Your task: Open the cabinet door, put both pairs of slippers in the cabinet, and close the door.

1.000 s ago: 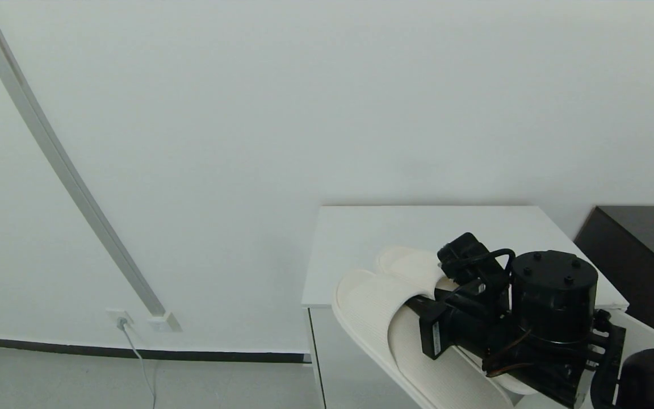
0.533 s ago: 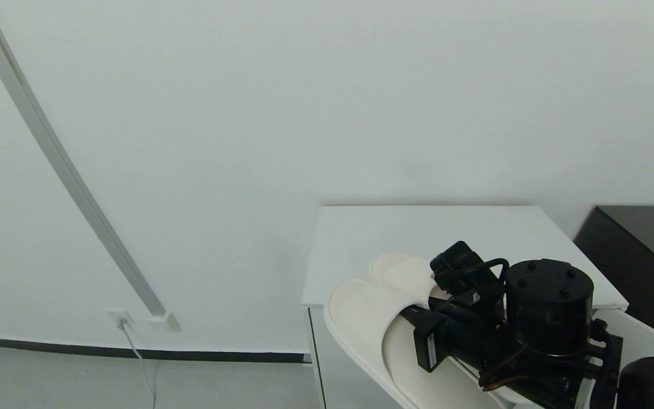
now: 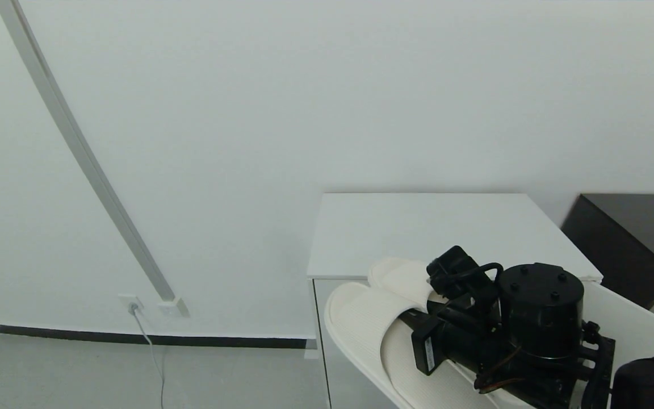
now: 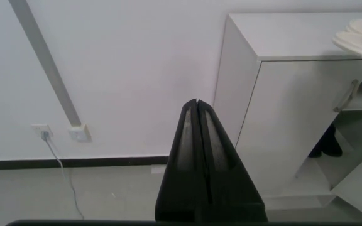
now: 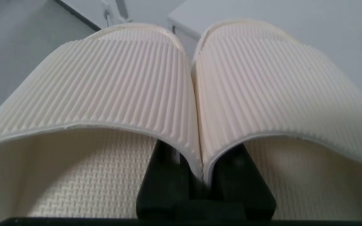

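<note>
1. Lower right of the head view: two cream ribbed fabric slippers [image 3: 369, 324], one pair, side by side, inner edges pinched by the right gripper [image 5: 204, 182].
2. One white rectangular cabinet [image 3: 429, 233] sits behind them, its door [image 3: 639, 324] open.
3. Left gripper [image 4: 197, 107]: fingers pressed together, centre frame.

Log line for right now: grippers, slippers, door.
left gripper: shut, empty | right gripper: shut on white slippers | cabinet door: open | white slippers: not yet inside cabinet
</note>
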Motion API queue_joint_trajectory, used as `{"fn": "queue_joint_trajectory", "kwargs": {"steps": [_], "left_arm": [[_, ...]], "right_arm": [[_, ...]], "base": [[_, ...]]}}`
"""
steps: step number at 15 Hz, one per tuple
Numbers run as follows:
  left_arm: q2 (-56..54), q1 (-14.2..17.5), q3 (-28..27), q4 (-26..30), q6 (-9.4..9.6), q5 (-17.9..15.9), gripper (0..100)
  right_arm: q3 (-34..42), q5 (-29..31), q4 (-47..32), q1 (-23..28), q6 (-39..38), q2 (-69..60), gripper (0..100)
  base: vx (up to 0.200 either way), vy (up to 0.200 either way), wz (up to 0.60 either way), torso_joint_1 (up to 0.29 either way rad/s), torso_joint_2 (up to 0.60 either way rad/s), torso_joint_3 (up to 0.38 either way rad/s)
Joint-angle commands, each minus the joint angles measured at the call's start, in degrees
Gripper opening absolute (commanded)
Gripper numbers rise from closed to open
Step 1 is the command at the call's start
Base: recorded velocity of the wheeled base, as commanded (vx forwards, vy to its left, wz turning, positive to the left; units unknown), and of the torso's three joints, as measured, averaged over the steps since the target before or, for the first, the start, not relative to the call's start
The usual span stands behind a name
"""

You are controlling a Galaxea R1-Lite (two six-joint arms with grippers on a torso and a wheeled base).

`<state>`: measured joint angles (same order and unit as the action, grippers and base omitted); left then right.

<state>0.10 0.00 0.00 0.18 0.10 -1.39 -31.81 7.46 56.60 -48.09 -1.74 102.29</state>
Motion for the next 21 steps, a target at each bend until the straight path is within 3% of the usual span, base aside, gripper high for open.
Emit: {"fn": "queue_joint_trajectory", "kwargs": {"steps": [1,3,18,21], "left_arm": [[0.0,0.0,0.0,0.0,-0.01,0.0,0],[0.0,0.0,0.0,0.0,-0.1,0.0,0],[0.0,0.0,0.0,0.0,-0.19,0.0,0],[0.0,0.0,0.0,0.0,-0.1,0.0,0]], "right_arm": [[0.5,0.0,0.0,0.0,0.0,0.1,0],[0.7,0.0,0.0,0.0,-0.2,0.0,0],[1.1,-0.1,3.4,1.2,-0.4,2.0,0],[1.1,-0.1,3.4,1.2,-0.5,2.1,0]], "base": [[-0.2,0.0,0.0,0.002,0.0,0.007],[-0.2,0.0,0.0,0.005,0.0,0.005],[0.0,0.0,0.0,0.0,0.0,0.0],[0.0,-0.2,0.0,-0.001,0.0,0.007]]}}
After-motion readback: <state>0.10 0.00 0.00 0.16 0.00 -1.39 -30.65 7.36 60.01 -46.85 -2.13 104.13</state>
